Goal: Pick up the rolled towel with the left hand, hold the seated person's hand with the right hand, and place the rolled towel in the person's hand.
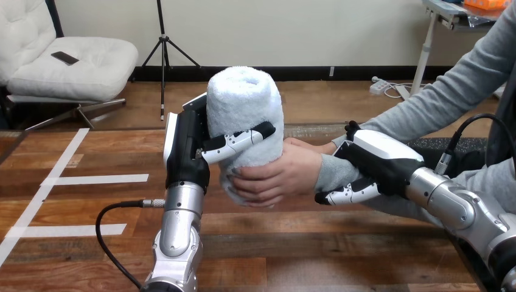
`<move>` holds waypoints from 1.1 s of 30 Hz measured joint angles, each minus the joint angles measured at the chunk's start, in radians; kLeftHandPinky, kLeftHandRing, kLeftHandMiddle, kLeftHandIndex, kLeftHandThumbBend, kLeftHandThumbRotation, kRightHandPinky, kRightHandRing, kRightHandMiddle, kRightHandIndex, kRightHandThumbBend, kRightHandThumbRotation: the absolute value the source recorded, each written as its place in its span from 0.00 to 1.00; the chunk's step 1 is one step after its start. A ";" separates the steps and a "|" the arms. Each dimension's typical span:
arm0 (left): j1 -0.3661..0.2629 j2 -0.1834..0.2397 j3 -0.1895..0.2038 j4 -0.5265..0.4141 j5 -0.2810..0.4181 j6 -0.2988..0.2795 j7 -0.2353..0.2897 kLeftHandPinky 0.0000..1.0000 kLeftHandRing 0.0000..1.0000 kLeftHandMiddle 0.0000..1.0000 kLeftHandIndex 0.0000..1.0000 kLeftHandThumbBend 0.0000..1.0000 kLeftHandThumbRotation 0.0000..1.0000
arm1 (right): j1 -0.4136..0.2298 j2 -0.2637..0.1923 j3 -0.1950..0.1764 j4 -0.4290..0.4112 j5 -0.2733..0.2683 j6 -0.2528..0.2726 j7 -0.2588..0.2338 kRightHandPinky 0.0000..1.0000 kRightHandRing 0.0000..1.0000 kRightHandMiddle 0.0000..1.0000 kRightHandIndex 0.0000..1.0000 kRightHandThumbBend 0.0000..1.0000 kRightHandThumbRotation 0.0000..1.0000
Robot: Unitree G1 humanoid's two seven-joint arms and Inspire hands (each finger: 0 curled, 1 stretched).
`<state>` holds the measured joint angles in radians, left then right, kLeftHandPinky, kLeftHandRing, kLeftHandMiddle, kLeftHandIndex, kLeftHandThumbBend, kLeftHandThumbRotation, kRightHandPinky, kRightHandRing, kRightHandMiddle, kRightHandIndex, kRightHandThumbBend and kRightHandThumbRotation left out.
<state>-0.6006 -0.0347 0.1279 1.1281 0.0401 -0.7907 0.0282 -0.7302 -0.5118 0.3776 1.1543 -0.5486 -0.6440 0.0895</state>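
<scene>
Rolled towel (243, 100) upright at frame centre, shared between my left hand (188, 152) and the person's hand (283, 176).
Above the table (341, 243), the towel looks thick, soft and light; I judge it will squash rather than slip, so its lower body is the place to grip. My right hand (380, 158), right of centre, is empty, in front of the person's forearm (328, 170). My left hand clasps the towel's middle, thumb across its front. The person's hand closes on its lower part.

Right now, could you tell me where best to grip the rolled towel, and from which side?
Probably its lower half, from the right: the rolled towel stands upright, the left hand wraps its middle from the left, the person's hand cups it there.
</scene>
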 measured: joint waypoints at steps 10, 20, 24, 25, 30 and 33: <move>-0.001 0.009 0.001 0.000 -0.031 0.056 -0.052 0.55 0.63 0.68 0.70 0.87 0.40 | 0.000 -0.001 0.000 0.005 0.000 0.002 0.000 0.14 0.17 0.22 0.22 0.60 0.42; -0.001 0.030 -0.010 0.000 -0.028 0.091 -0.090 0.87 0.89 0.90 0.91 0.99 0.74 | 0.000 -0.001 0.000 0.010 -0.001 0.008 0.001 0.21 0.24 0.28 0.28 0.66 0.45; -0.001 0.033 -0.015 0.000 -0.026 0.097 -0.101 0.91 0.93 0.93 0.94 1.00 0.80 | 0.000 -0.001 0.000 0.010 -0.001 0.014 0.001 0.26 0.28 0.32 0.33 0.71 0.49; -0.001 0.033 -0.017 0.000 -0.025 0.098 -0.102 0.93 0.95 0.94 0.95 1.00 0.83 | 0.000 -0.001 0.000 0.010 0.000 0.014 0.001 0.28 0.30 0.34 0.35 0.74 0.51; -0.001 0.035 -0.029 0.000 -0.025 0.099 -0.108 0.96 0.97 0.96 0.97 1.00 0.86 | 0.000 -0.001 -0.001 0.010 0.003 0.018 0.009 0.33 0.34 0.38 0.40 0.81 0.57; -0.001 0.033 -0.036 0.000 -0.024 0.099 -0.111 0.98 0.98 0.96 0.97 1.00 0.89 | 0.000 -0.001 -0.002 0.010 0.011 0.022 0.020 0.37 0.38 0.42 0.44 0.86 0.62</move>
<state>-0.6014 -0.0020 0.0919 1.1278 0.0161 -0.6916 -0.0829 -0.7304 -0.5123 0.3754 1.1641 -0.5379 -0.6217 0.1095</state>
